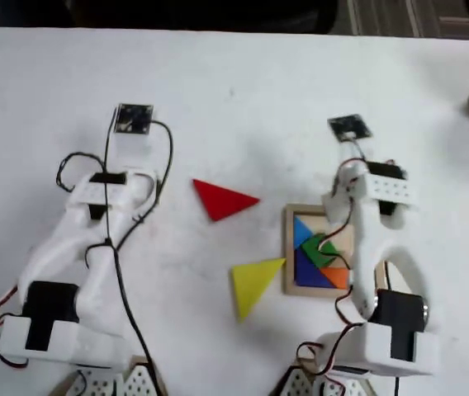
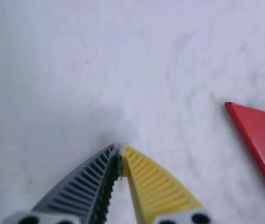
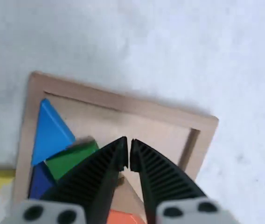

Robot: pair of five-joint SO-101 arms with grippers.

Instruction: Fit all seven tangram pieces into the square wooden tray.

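**Figure.** Tangram assembly, seating stage. The right hand (image 3: 128, 149) hung clenched over the open middle of the square wooden tray (image 3: 123, 100), with nothing visible between its fingers and its tips just beside the green piece (image 3: 72, 156). The light-blue triangle (image 3: 51, 130) and dark-blue piece (image 3: 39, 179) sat along the left side of the tray, the orange piece along the near side. The green piece looked skewed against them, though whether it lay flat could not be told. The red triangle (image 1: 222, 200) and yellow triangle (image 1: 253, 280) lay outside on the tabletop (image 1: 218, 74), the yellow one nearly touching the tray rim. The left hand (image 2: 121, 156) rested clenched and empty on bare tabletop near the red triangle.

The step was probably squaring the green piece. This would be done well by pushing low and sideways with the clenched tips until the edges met flush. That would leave an unbroken gap for the two large triangles and avoid lifting the neighbouring pieces.
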